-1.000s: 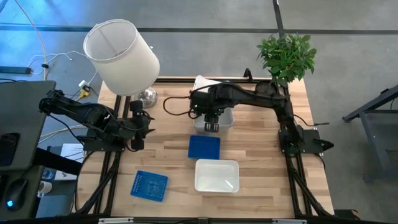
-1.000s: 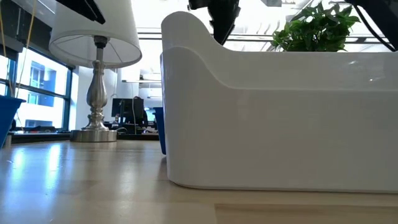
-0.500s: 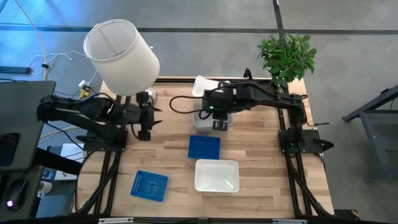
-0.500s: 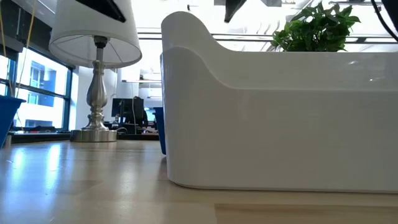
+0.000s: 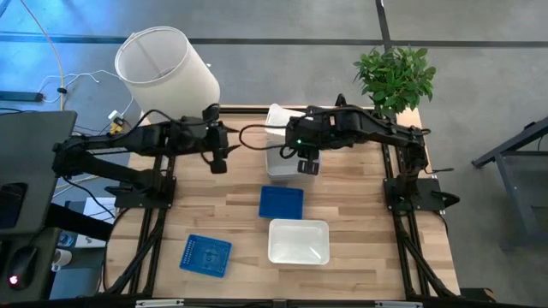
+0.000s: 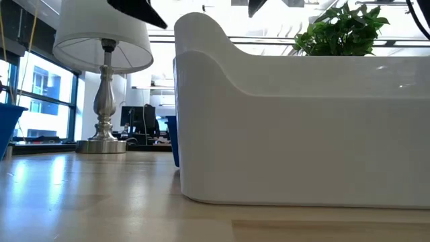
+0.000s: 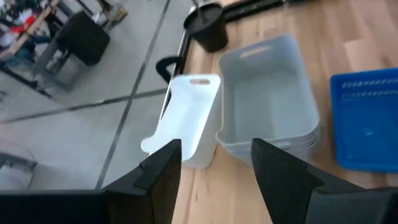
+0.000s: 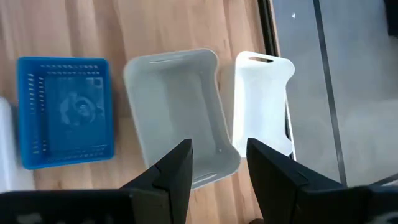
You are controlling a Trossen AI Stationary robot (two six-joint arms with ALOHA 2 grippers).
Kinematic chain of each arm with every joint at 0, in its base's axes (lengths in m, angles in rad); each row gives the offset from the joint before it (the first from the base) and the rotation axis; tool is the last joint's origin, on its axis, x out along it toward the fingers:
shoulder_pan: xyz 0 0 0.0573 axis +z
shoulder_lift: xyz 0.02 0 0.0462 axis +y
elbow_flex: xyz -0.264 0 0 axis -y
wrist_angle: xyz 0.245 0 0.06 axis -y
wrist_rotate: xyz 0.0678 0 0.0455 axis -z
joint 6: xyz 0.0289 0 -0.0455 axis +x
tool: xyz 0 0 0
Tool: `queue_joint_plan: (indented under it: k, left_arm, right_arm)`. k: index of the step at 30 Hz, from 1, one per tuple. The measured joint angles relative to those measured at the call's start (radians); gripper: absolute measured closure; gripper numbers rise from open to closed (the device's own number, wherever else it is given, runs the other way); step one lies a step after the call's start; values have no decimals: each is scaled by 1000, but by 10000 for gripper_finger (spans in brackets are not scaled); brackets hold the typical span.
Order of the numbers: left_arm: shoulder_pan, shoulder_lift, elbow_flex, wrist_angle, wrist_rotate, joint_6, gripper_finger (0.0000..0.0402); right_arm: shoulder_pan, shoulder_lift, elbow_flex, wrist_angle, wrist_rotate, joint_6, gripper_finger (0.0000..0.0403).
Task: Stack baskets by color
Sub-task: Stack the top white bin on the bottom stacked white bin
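The right gripper [image 5: 306, 165], open and empty, hangs right over the grey basket [image 5: 281, 163], whose long side runs nine to three, while the open left gripper [image 5: 217, 161] waits farther off at nine o'clock

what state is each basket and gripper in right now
left gripper: open, empty
right gripper: open, empty, above the clear-grey baskets
clear-grey baskets: nested, upright
white basket at far edge: overhanging the table edge
blue basket at centre: upright
front blue basket: upright, alone
front white basket: upright, empty
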Motion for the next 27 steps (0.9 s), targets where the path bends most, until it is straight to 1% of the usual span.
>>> queue_joint_plan:
  k: [6,10,15,24,27]
  left_arm:
    - [42,45,0,-15,1,-17,222]
    - [40,55,0,-31,6,-56,222]
    - [17,55,0,-107,34,-109,222]
    - [-10,55,0,-273,32,-181,222]
    - [-11,54,0,-305,33,-184,222]
  right_arm:
    - [-24,-6,0,0,8,-65,265]
    - [-67,-6,0,0,13,-132,265]
    - [-160,-6,0,28,-57,-185,265]
    - [-326,23,0,120,-180,-250,265]
    - [-359,52,0,136,-187,-267,265]
